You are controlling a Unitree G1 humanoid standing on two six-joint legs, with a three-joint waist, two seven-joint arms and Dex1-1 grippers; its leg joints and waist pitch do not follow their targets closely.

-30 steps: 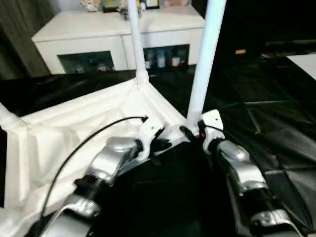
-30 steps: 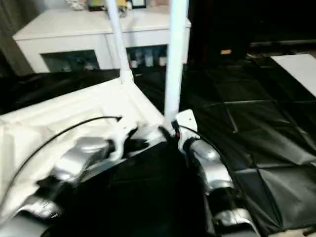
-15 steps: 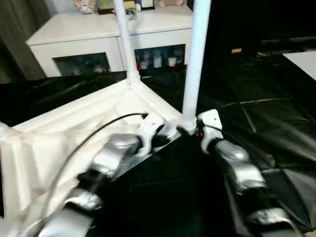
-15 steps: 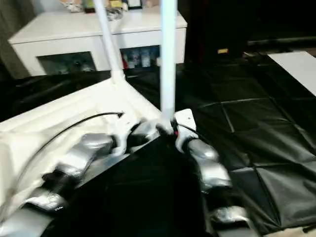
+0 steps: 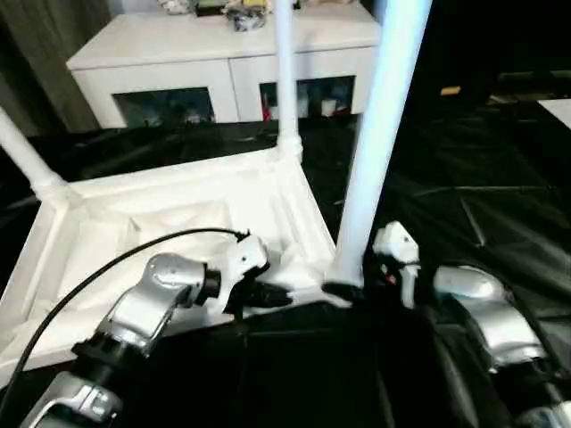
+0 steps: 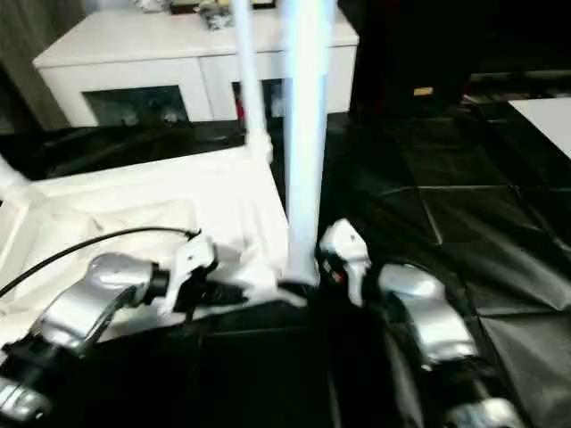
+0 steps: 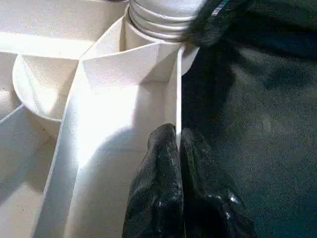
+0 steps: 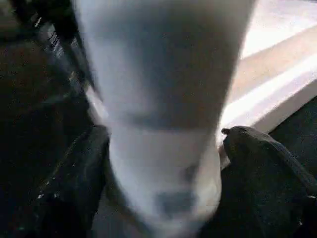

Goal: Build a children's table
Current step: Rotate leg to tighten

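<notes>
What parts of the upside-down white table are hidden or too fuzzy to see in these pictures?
- Tops of the legs: cut off by the upper edge in both eye views.
- The table's near left corner: cut off by the left edge in the eye views.
- The near leg's base: a blur in the right wrist view, so its seating in the socket cannot be judged.
- Items behind the cabinet's glass doors: too small to name.

Your head views are dim around the bright, washed-out children's table. Just ahead of your right gripper, the nearest leg smears with blur, perhaps motion. Shadow darkens the floor beside your left gripper.
</notes>
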